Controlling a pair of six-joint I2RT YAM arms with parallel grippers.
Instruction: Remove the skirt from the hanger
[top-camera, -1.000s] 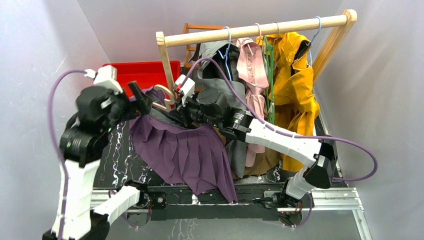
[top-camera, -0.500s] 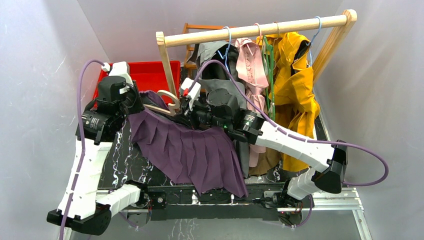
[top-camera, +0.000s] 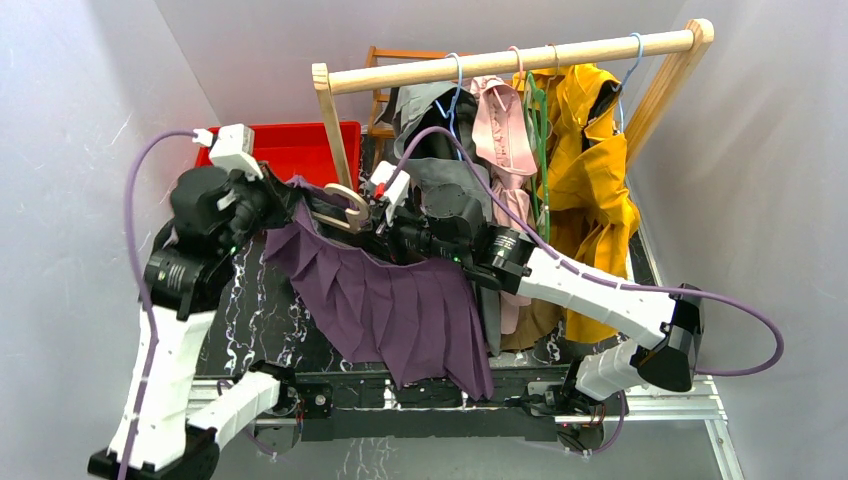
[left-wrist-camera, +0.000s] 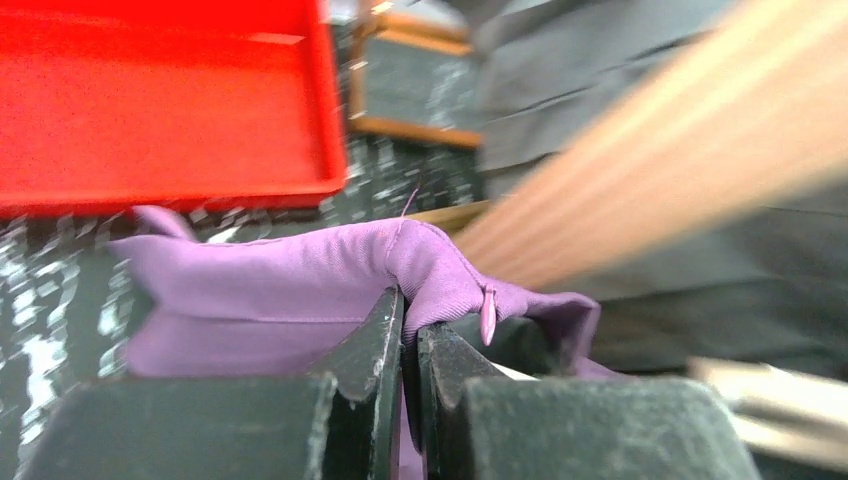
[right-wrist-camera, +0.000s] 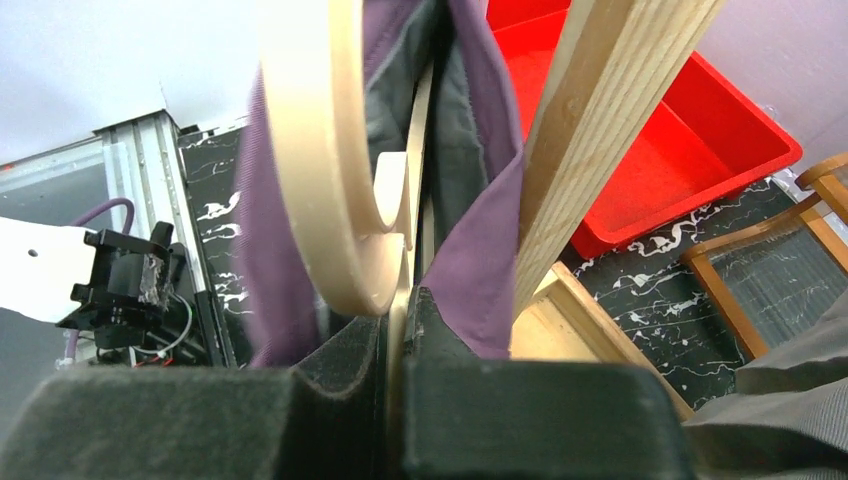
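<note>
Skirt: purple pleated skirt (top-camera: 390, 300) draped from the wooden hanger (top-camera: 345, 205), above the desk (top-camera: 240, 300).
Left jaws: clamped on the waistband end.
Right jaws: clamped on the hanger.
Advice: hold the hanger steady and slide the waistband sideways off its end.

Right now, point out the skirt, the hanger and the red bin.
skirt (top-camera: 400, 310), top view, middle of the pleats.
hanger (right-wrist-camera: 305, 150), right wrist view, curved wooden hook.
red bin (top-camera: 300, 150), top view, bare floor.
</note>
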